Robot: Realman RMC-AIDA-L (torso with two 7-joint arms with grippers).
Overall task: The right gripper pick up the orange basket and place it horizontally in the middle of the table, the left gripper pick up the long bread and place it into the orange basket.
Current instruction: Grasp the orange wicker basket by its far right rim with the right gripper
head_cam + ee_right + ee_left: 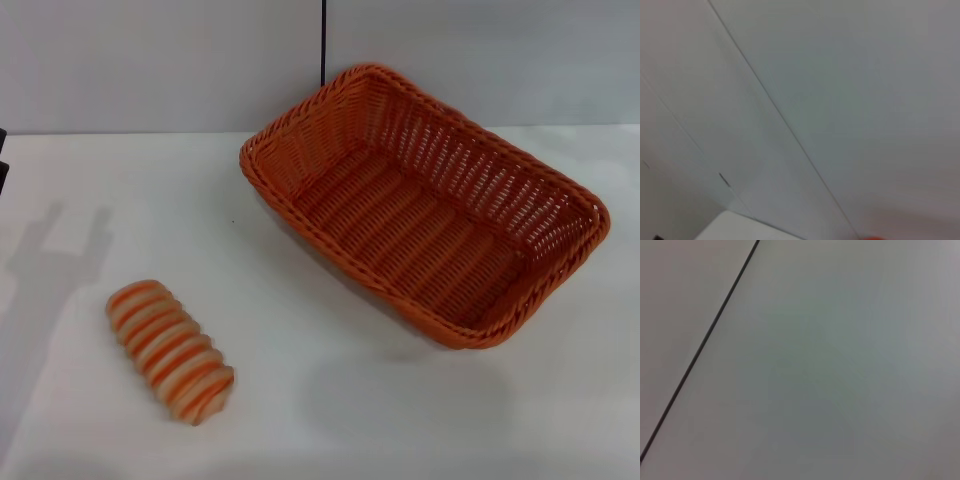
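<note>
Only overhead: orange basket, long bread.

Long bread beside orange basket

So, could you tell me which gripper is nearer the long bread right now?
Probably left, but just its tips show. The long bread lies on the left of the table, by a forked shadow; both wrist views show mostly wall.

A light grey wall with a dark vertical seam.
</note>
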